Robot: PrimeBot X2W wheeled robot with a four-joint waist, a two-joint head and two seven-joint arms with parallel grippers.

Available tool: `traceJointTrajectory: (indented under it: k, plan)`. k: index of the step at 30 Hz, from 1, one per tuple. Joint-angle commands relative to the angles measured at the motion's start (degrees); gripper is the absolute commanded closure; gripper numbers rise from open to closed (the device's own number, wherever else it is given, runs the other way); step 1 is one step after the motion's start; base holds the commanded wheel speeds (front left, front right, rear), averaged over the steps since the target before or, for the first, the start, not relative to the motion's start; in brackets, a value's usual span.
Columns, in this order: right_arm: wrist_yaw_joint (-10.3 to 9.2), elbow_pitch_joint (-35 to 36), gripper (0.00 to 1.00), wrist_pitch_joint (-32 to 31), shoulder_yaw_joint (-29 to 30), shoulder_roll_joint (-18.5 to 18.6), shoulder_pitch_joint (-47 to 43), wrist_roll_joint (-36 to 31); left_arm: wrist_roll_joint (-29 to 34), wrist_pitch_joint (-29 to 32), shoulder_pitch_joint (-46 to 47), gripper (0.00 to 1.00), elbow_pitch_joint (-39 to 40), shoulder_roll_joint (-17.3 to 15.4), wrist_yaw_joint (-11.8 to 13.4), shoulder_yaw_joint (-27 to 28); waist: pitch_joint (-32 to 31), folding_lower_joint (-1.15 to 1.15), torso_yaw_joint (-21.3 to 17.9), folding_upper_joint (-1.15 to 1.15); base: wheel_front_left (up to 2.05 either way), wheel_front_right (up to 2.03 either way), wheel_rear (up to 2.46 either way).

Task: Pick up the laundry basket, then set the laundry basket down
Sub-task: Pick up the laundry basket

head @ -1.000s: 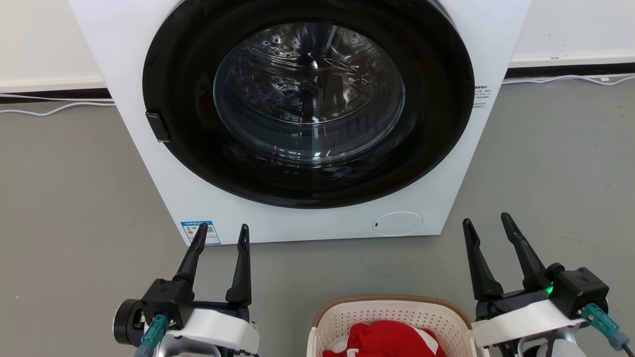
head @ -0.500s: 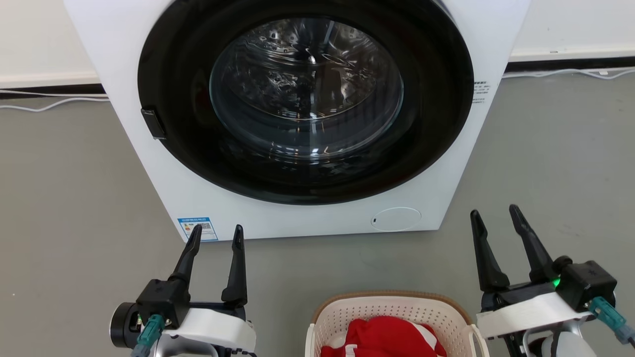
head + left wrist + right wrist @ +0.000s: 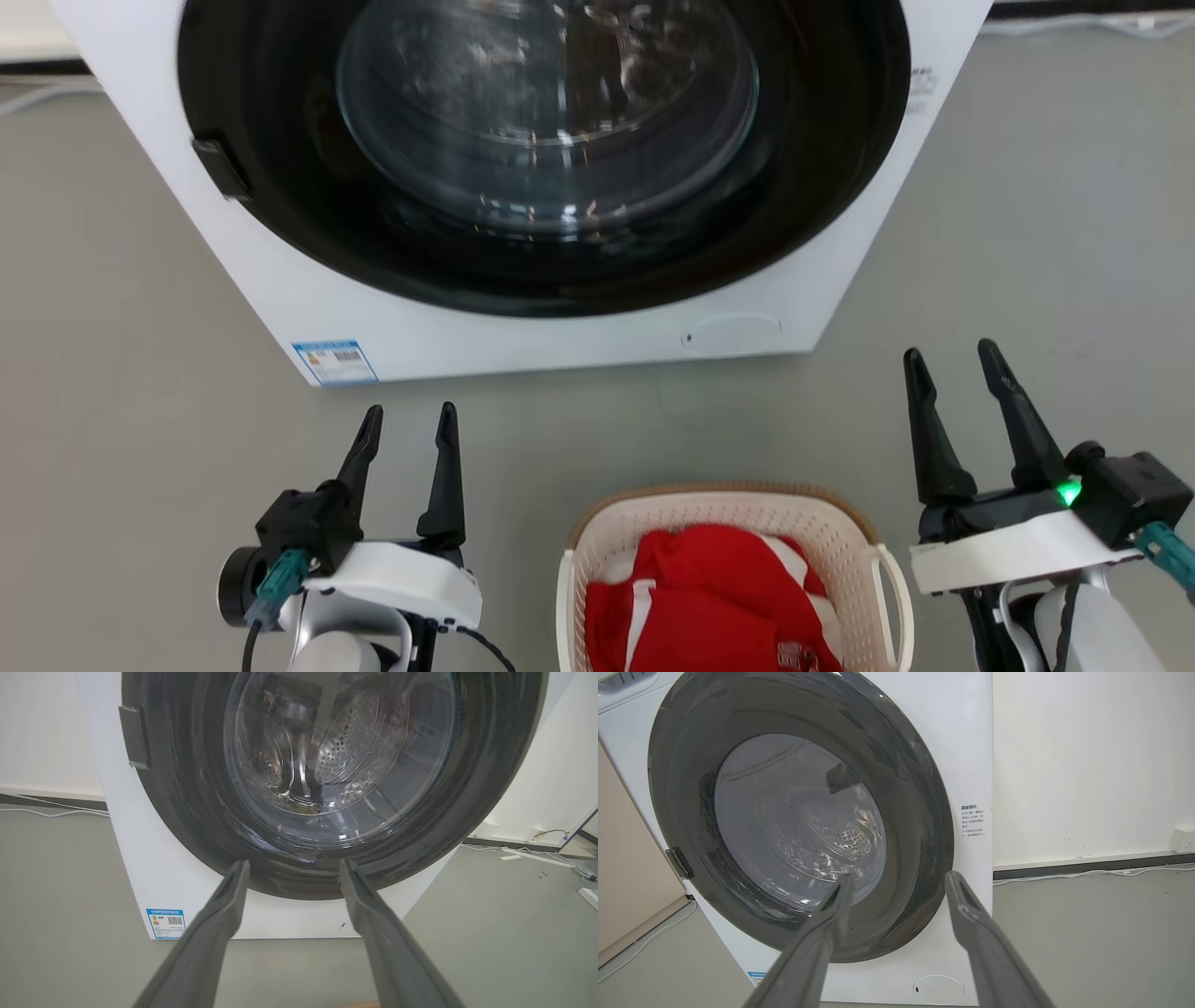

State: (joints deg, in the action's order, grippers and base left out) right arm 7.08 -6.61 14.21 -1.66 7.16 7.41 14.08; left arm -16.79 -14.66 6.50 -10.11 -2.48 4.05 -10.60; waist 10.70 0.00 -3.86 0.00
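The laundry basket [image 3: 607,534], cream-white and perforated with a tan rim, stands on the grey floor at the bottom middle of the head view, with red and white clothes [image 3: 709,602] inside. A white loop handle [image 3: 893,583] shows on its right side. My left gripper [image 3: 408,422] hovers open to the basket's left, apart from it. To the basket's right my right gripper [image 3: 950,359] is open as well, close to the handle side but not touching. Both point toward the washing machine, and nothing sits between the left fingers [image 3: 224,919] or the right fingers [image 3: 971,924].
A white front-loading washing machine [image 3: 523,317] with a shut, dark round door [image 3: 551,140] stands just beyond the basket. White cables [image 3: 1087,873] run along the wall's base. Grey floor [image 3: 1055,233] spreads to both sides.
The head camera has tilted down, so the machine slid up the view and more of the basket shows. Both grippers stay open in about the same stance.
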Motion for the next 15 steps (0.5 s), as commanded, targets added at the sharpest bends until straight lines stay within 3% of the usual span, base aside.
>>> traceJointTrajectory:
  k: [1, 15]
  plan:
    - [0.41, 1.5, 0.0, 0.8, -0.9, 0.8, 1.8, 0.5, -0.2, -0.3, 2.5, 0.0, 0.6, -0.4, -0.2, 1.5, 2.3, 0.0, -0.8, 0.0, 0.0, 0.0, 0.0]
    - [0.41, 2.3, 0.0, 0.8, -1.9, 2.4, 5.8, 2.5, -6.0, -0.3, 10.0, 0.0, -17.4, -0.4, -1.7, -3.3, 11.2, 0.0, -3.7, 0.0, 0.0, 0.0, 0.0]
